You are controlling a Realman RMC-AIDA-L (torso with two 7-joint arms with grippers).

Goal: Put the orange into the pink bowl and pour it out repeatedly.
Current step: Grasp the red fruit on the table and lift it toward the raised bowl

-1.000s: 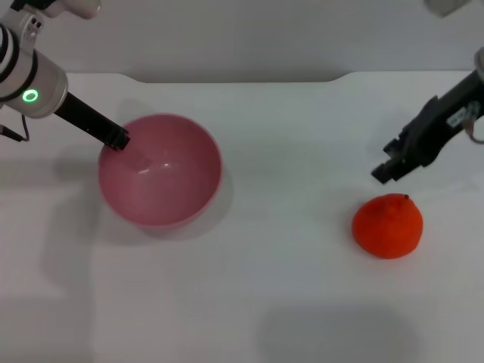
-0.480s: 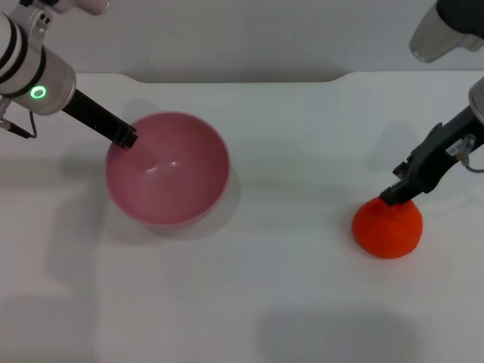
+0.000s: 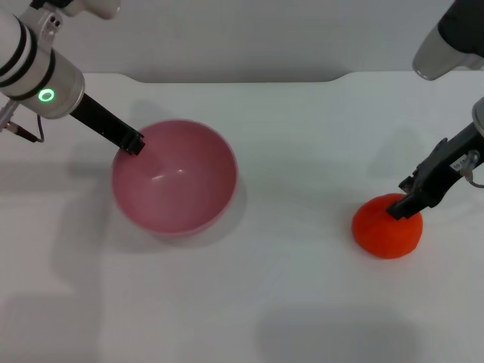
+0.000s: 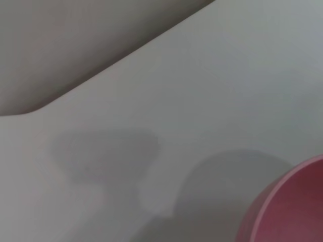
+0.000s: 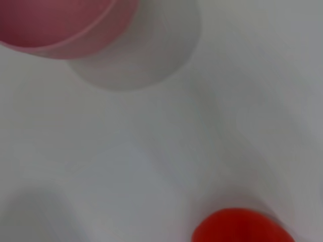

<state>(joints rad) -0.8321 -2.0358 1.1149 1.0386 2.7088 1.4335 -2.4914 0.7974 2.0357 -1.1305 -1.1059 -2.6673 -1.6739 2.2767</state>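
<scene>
On the white table (image 3: 302, 302), toward the robot's right side, the orange (image 3: 386, 231) is seen resting, well apart from the pink bowl (image 3: 175, 178), which is set upright on the left. The right gripper (image 3: 402, 209) is found down on the top of the orange, its dark tip touching the fruit's upper edge; its fingers are partly spread. The left gripper (image 3: 134, 144) is placed at the bowl's far-left rim, and its fingers appear clamped on that rim.

From the head view, both arms and both objects are taken in at once. In the left wrist view only a slice of the bowl's rim (image 4: 287, 201) and its shadow on the table are caught, the orange being out of frame. In the right wrist view the orange (image 5: 242, 227) is cut off at one edge and the bowl (image 5: 65, 25) at the opposite corner, with no fingers visible.

A green ring light (image 3: 47, 95) is lit on the left wrist. A small label (image 3: 459, 162) is carried on the right gripper, its writing unreadable.
</scene>
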